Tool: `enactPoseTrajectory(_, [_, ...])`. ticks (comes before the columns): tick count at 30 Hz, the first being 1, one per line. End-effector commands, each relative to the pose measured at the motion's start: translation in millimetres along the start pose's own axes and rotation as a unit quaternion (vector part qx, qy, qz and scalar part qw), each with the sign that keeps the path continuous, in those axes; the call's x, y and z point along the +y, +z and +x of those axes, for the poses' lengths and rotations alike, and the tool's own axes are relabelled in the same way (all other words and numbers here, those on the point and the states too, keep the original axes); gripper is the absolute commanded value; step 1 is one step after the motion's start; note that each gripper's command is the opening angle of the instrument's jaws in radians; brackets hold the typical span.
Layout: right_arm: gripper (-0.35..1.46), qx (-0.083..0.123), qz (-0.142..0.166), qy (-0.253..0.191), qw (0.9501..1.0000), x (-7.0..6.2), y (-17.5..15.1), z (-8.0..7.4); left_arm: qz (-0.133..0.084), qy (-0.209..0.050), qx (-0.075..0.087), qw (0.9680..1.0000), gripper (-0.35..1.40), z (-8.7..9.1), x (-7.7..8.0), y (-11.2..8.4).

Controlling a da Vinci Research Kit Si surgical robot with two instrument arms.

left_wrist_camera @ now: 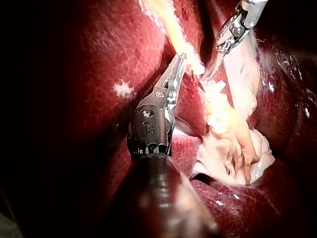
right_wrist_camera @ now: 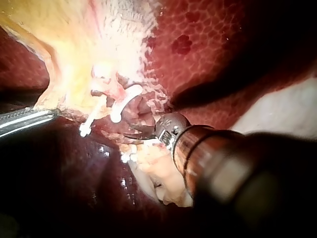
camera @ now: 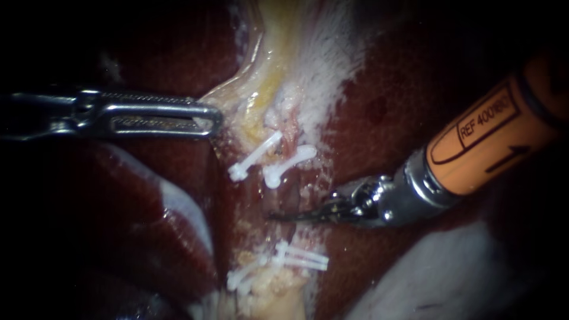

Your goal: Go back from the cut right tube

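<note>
My left instrument (camera: 214,118) comes in from the left. Its long slotted jaws are shut on the yellowish edge of the gallbladder (camera: 261,89), holding it leftward. My right instrument (camera: 275,217) has an orange shaft and thin curved blades. The blades lie slightly open in the gap between two upper white clips (camera: 290,163) and the lower clips (camera: 299,258) on the tubes, and grip nothing. In the right wrist view the blades (right_wrist_camera: 128,130) sit just under the upper clips (right_wrist_camera: 121,106). The left wrist view shows the left jaws (left_wrist_camera: 182,58) on the yellow strand, with the right blades (left_wrist_camera: 212,74) beside them.
Dark red liver (camera: 403,101) surrounds the site on both sides. Pale frayed tissue (left_wrist_camera: 233,144) lies below the clips. A whitish surface (camera: 450,272) fills the lower right of the endoscope view.
</note>
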Motion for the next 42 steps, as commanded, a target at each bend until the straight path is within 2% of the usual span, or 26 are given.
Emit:
enactPoseTrajectory(1, [0.48, 0.0, 0.0, -0.005, 1.0, 0.1, -0.1, -0.1, 0.0, 0.0, 0.0, 1.0, -0.25, 0.0, 0.0, 0.0])
enactPoseTrajectory(6, [0.81, -0.002, 0.003, -0.035, 0.9994, 0.5, -1.0, -0.2, 0.001, 0.0, 0.0, 1.0, -0.25, 0.1, 0.1, -0.1])
enactPoseTrajectory(11, [0.95, 0.0, 0.002, -0.066, 0.9978, 0.9, -1.9, -0.5, 0.001, 0.001, 0.0, 1.0, -0.25, 0.2, 0.1, -0.1])
enactPoseTrajectory(15, [0.98, 0.003, 0.001, -0.093, 0.9957, 1.3, -3.0, -0.9, 0.001, 0.001, 0.0, 1.0, -0.23, 0.3, 0.2, -0.2])
enactPoseTrajectory(20, [1.03, 0.029, -0.021, -0.139, 0.9896, 1.7, -4.9, -0.8, 0.001, 0.001, 0.0, 1.0, -0.23, 0.3, 0.3, -0.3])
enactPoseTrajectory(24, [1.06, 0.036, -0.027, -0.19, 0.9807, 1.8, -6.6, -0.2, 0.001, 0.001, 0.0, 1.0, -0.23, 0.3, 0.3, -0.3])
enactPoseTrajectory(27, [1.13, 0.042, -0.035, -0.236, 0.9703, 2.0, -7.6, 0.2, 0.001, 0.001, 0.0, 1.0, -0.23, 0.4, 0.3, -0.3])
enactPoseTrajectory(28, [1.15, 0.043, -0.036, -0.255, 0.9654, 2.1, -7.9, 0.3, 0.001, 0.001, 0.0, 1.0, -0.23, 0.4, 0.3, -0.3])
enactPoseTrajectory(34, [1.3, 0.046, -0.044, -0.324, 0.9439, 2.4, -8.5, 0.4, 0.002, 0.001, 0.0, 1.0, -0.23, 0.4, 0.4, -0.4])
enactPoseTrajectory(42, [1.42, 0.056, -0.062, -0.356, 0.9307, 2.5, -8.8, 0.7, 0.002, 0.001, 0.0, 1.0, -0.23, 0.6, 0.8, -0.5])
